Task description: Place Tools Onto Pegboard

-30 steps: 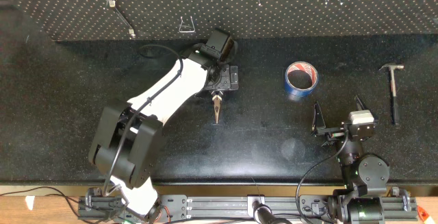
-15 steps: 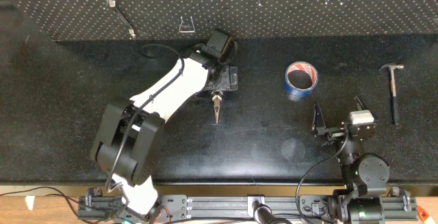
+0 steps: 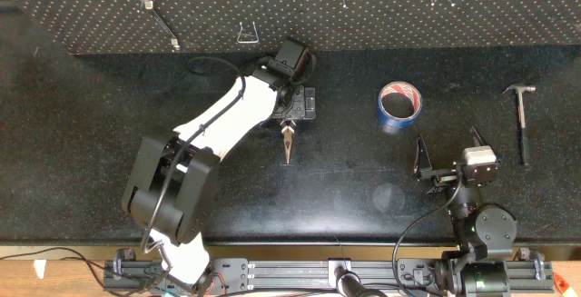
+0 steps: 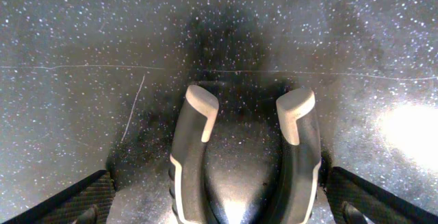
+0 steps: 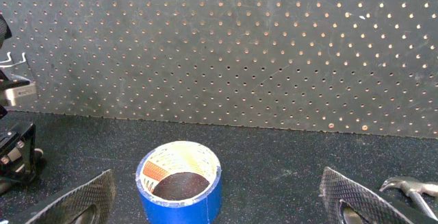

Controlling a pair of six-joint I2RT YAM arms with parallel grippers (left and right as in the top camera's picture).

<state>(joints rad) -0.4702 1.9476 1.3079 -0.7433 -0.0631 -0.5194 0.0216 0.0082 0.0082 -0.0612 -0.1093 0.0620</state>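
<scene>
We've got the left gripper (image 4: 219,183) wide open with nothing in it, fingers either side of the pliers (image 4: 195,148) lying on the black table (image 3: 109,133). The right gripper (image 5: 219,200) is wide open and empty too, facing the blue tape roll (image 5: 179,179) below the pegboard (image 5: 274,59).

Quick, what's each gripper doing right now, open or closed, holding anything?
Left gripper: open, its fingers either side of the pliers handles, not clamped.
Right gripper: open, empty.

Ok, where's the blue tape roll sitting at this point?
In the top view the blue tape roll lies on the table, right of centre, between the pliers and the hammer, just ahead of the right gripper.
</scene>
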